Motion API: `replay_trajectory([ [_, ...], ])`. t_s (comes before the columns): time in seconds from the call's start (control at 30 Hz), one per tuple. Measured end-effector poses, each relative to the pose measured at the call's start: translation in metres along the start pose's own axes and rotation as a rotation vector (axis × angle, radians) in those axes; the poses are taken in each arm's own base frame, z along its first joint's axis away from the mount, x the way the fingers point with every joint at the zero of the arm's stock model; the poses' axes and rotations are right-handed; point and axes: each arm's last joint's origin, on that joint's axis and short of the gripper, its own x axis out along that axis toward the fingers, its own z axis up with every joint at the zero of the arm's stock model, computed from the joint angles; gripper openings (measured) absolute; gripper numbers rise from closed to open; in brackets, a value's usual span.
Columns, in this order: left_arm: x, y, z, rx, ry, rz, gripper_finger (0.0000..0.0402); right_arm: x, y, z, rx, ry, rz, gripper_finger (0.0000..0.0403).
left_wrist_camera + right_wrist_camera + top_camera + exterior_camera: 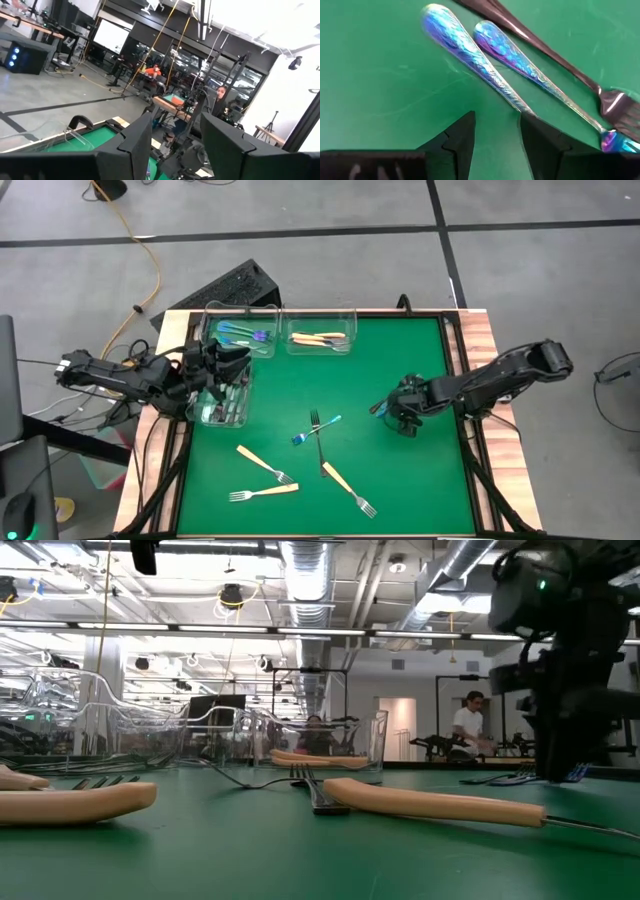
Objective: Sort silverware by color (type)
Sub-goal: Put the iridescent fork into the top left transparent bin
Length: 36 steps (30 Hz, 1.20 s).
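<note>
Right end effector [495, 140] parted, empty, over two iridescent forks [470, 55]; dark fork [545, 50] alongside.

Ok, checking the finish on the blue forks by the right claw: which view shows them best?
The right wrist view: the two blue forks fill it, ahead of the right claw. The high view gives only a blue speck beside it, the low view blue ends; the left wrist view none.

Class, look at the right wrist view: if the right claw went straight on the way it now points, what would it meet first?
Probably the nearer of two blue-iridescent fork handles on the green mat; the right claw stands open just above it. Depth is unclear, so one finger may land on the mat beside it.
</note>
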Motion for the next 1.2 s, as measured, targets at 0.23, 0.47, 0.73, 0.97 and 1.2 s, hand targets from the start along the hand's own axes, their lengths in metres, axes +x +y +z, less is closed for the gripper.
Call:
replay_trajectory([
  [0.23,0.0,0.0,0.0,-0.001,-0.003,0.005,0.0153,0.014,0.004,0.0,0.024,0.057,-0.017,0.0175],
  [0.47,0.0,0.0,0.0,-0.001,-0.004,0.005,0.0153,-0.002,0.017,0.015,-0.009,-0.018,0.088,0.0175],
  [0.73,0.0,0.0,0.0,-0.001,-0.003,0.006,0.0153,-0.031,0.017,0.03,-0.025,-0.167,0.091,0.0175],
  [0.97,0.0,0.0,0.0,0.018,-0.002,0.001,0.0153,-0.019,0.004,0.031,0.092,-0.09,0.017,0.0175],
  [1.2,-0.007,0.001,0.009,0.008,-0.027,-0.043,0.0153,-0.005,0.004,0.034,0.212,-0.046,0.0,0.0175],
])
